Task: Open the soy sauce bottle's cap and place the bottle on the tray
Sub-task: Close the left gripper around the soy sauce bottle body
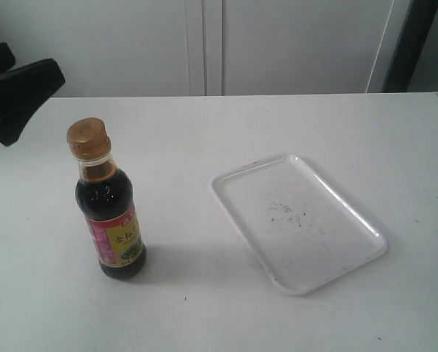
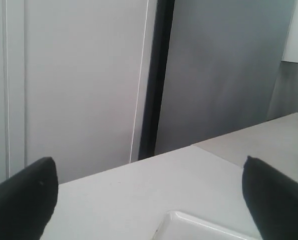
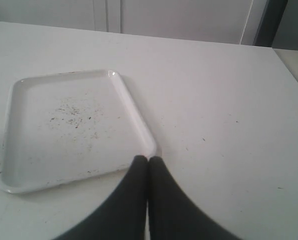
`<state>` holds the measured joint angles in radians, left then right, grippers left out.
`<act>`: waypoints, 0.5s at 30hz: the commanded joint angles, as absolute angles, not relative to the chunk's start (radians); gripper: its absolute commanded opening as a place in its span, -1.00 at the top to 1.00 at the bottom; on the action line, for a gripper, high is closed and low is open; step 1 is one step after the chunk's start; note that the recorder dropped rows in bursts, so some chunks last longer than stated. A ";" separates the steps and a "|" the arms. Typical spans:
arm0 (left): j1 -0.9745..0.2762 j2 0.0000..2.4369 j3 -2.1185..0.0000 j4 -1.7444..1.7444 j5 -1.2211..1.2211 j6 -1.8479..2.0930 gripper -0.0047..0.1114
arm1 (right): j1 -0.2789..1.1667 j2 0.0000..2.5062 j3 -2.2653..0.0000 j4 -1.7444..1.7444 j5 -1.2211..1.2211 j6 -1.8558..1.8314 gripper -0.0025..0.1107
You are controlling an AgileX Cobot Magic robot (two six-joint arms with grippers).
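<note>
The soy sauce bottle [image 1: 112, 213] stands upright on the left of the white table, dark liquid inside, pink-and-yellow label facing front. Its gold-bronze cap [image 1: 88, 139] is closed on the neck. The white tray [image 1: 230, 192] lies empty to its right, with dark specks. My left gripper [image 1: 35, 70] hangs at the far left, behind and above the bottle, apart from it. In the left wrist view that gripper [image 2: 148, 162] is open wide, holding nothing, with a tray corner [image 2: 188, 221] below. My right gripper [image 3: 148, 159] is shut and empty, just off a corner of the tray [image 3: 134, 112].
White cabinet doors [image 1: 204, 44] and a dark vertical post [image 1: 409, 44] stand behind the table. The table's right edge [image 3: 288, 70] shows in the right wrist view. Bare tabletop lies between bottle and tray.
</note>
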<state>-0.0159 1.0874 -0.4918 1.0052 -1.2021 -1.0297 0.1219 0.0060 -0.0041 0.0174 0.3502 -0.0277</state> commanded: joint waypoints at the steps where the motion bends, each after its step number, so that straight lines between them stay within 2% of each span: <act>1: -0.082 1.119 -0.513 1.015 -1.221 -1.004 -0.88 | 0.119 0.000 0.000 0.007 0.348 -0.024 0.96; 7: -0.216 1.170 -0.571 1.009 -1.022 -0.966 -0.88 | 0.119 0.000 0.000 0.007 0.348 -0.024 0.96; 15: -0.270 1.275 -0.596 0.975 -1.020 -0.856 -0.88 | 0.119 0.000 0.000 0.007 0.348 -0.024 0.96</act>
